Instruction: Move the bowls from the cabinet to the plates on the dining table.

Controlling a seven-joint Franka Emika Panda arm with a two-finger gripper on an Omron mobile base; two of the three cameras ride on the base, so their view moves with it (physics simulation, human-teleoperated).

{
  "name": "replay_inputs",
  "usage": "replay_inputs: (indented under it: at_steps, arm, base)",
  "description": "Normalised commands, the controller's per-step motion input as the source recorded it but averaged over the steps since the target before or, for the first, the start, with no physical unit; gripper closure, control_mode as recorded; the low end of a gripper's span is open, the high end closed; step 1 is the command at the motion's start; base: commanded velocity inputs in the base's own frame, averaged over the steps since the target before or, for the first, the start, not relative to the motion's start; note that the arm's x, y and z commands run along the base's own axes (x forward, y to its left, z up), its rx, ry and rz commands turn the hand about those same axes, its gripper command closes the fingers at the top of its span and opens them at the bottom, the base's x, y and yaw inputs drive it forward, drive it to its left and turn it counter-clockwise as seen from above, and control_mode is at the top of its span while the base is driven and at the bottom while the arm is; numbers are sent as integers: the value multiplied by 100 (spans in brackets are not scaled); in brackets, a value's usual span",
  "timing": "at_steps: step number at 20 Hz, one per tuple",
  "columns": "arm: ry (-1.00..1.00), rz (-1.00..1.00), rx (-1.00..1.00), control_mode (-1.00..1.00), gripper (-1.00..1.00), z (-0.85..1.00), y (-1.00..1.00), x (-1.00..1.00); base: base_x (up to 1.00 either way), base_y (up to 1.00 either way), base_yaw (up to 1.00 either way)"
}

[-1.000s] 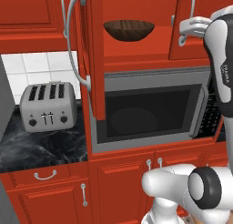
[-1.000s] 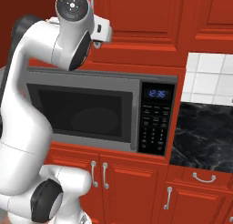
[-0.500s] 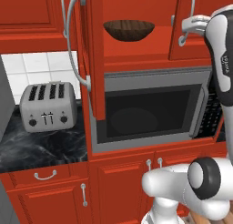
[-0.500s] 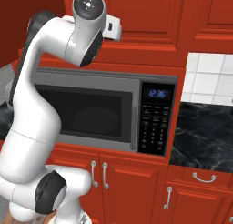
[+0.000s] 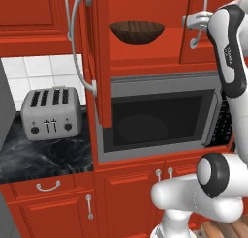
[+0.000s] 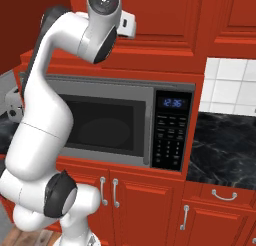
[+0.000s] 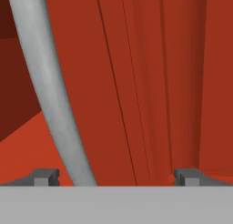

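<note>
Left base view: you see the cabinet (image 5: pixel 145 48) with its left door swung open, edge toward you. The dark wood-grain bowl (image 5: pixel 137 31) sits on the red shelf at 12 o'clock, directly above the microwave (image 5: pixel 160 118). A toaster (image 5: pixel 51 112) stands on the black counter (image 5: pixel 43 157) at 9 o'clock. The arm rises along the 3 o'clock edge to the right door's silver handle (image 5: pixel 196 26).

Right base view: you see the arm arch from 7 o'clock up to 12 o'clock, in front of the microwave.

Hand view: you see the gripper (image 7: pixel 116 176) with its tips spread wide, holding nothing. A curved silver handle runs from 11 o'clock down to 7 o'clock, close beside the left fingertip (image 7: pixel 45 176), against a red door panel (image 7: pixel 150 82).
</note>
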Motion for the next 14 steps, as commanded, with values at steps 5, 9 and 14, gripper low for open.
replay_inputs:
  at_steps: [5, 9, 14]
  arm:
    - [0, 0, 0, -100, -100, 0, 0, 25]
    - [0, 1, 0, -100, -100, 0, 0, 10]
    - [0, 0, 0, -100, 100, 0, 0, 0]
  base:
    - [0, 0, 0]
    - [0, 0, 0]
    - [0, 0, 0]
